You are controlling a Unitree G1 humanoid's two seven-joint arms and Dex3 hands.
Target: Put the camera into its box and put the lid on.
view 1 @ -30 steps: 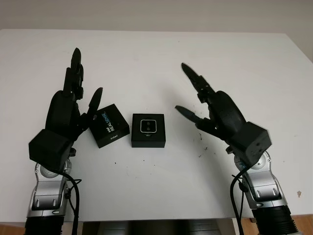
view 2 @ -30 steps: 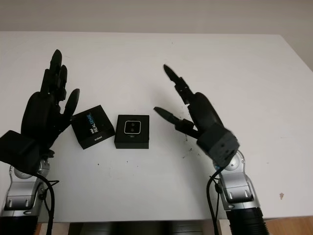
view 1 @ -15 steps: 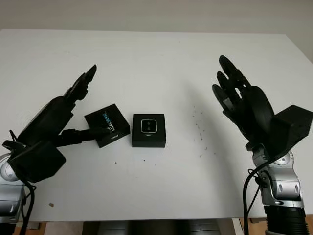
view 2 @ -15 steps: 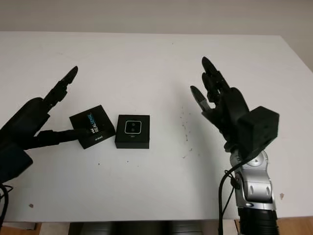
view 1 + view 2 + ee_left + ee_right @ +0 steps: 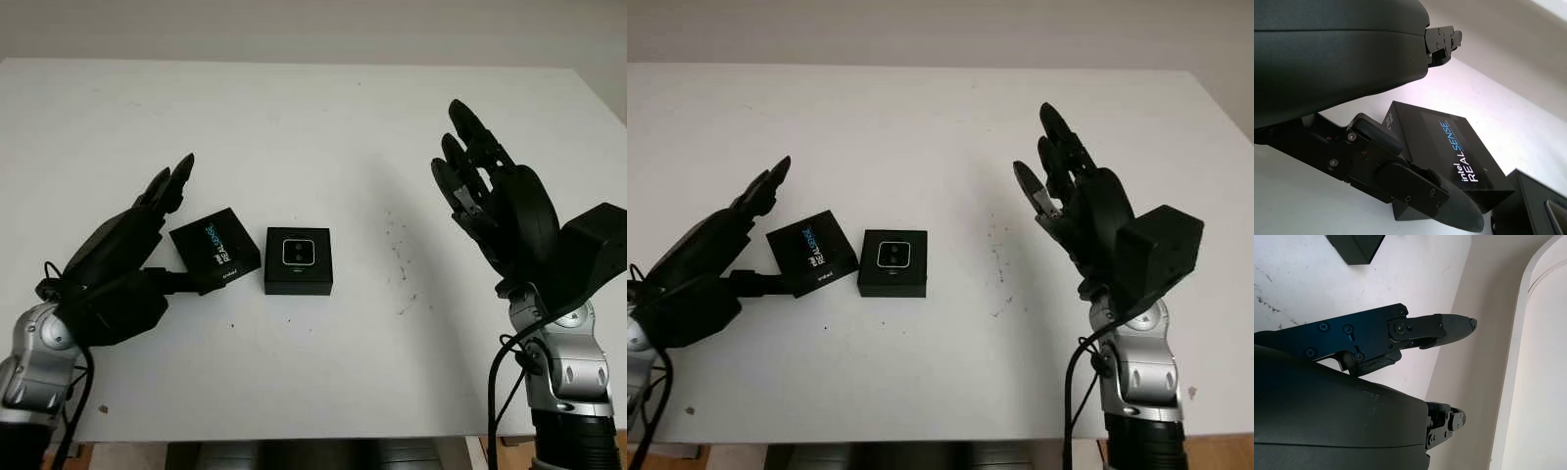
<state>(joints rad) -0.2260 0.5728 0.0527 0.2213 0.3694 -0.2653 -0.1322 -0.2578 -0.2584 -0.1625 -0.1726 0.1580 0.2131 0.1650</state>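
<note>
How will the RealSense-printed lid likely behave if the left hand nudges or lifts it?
The lid looks like thin rigid card, so probably light and stiff. Lying flat on the smooth table, it may slide rather than tip when the left hand presses its edge.

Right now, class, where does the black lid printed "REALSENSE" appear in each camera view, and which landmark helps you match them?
Left eye view: the black lid printed "REALSENSE" lies left of centre, beside the open black box holding the camera.
Right eye view: left of centre, same neighbour.
Left wrist view: mid-picture, by the left hand.
Right wrist view: cannot tell.
Shared landmark: the box.
</note>
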